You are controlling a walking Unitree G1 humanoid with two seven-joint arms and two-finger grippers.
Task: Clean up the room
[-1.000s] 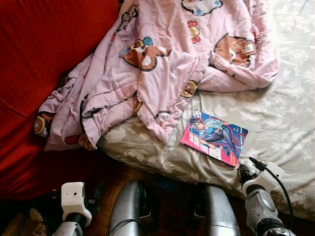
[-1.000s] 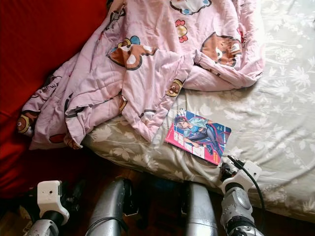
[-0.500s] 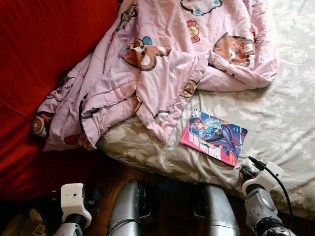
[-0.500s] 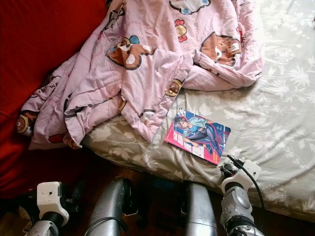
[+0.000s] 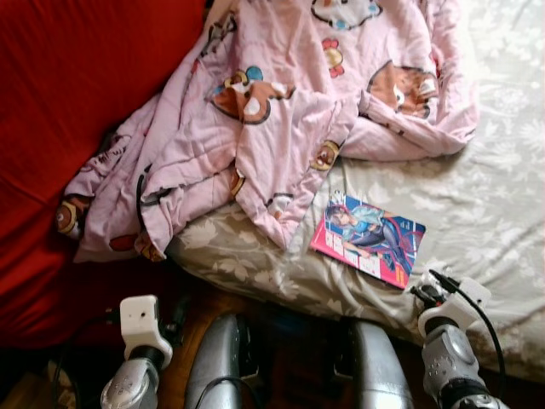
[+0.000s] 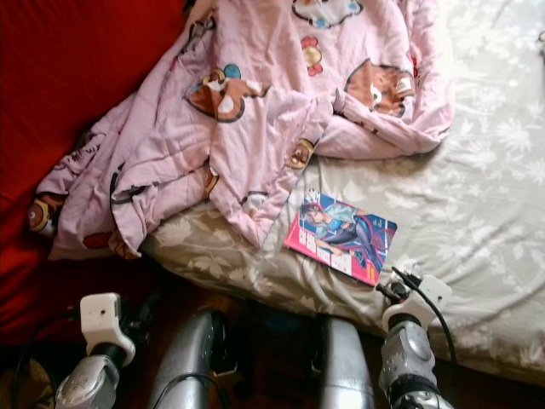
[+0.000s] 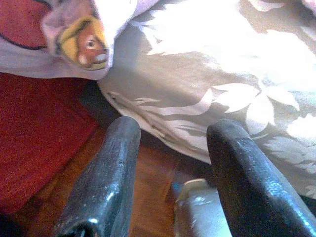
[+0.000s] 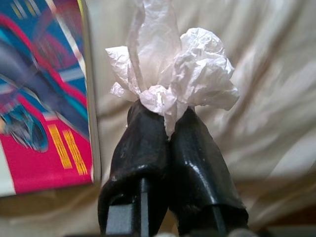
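At the bed's [image 5: 477,213] near edge, the right claw [image 8: 168,116] pinches a crumpled tissue [image 8: 173,69] beside the comic book [image 5: 370,240], likely litter bound for disposal; the left claw [image 7: 173,143] hangs open, empty, below the pink blanket [image 5: 255,128]

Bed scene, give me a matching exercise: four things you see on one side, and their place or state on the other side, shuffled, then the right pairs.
Things:
1. crumpled white tissue
2. bright pink and blue comic book
3. rumpled pink cartoon-print blanket
4. left gripper

Places or states:
A. lying flat on the grey floral bedsheet, near the bed's edge
B. fingers apart, holding nothing
C. pinched in the right gripper
D. heaped on the bed, spilling over onto the red fabric

Pairs: 1-C, 2-A, 3-D, 4-B
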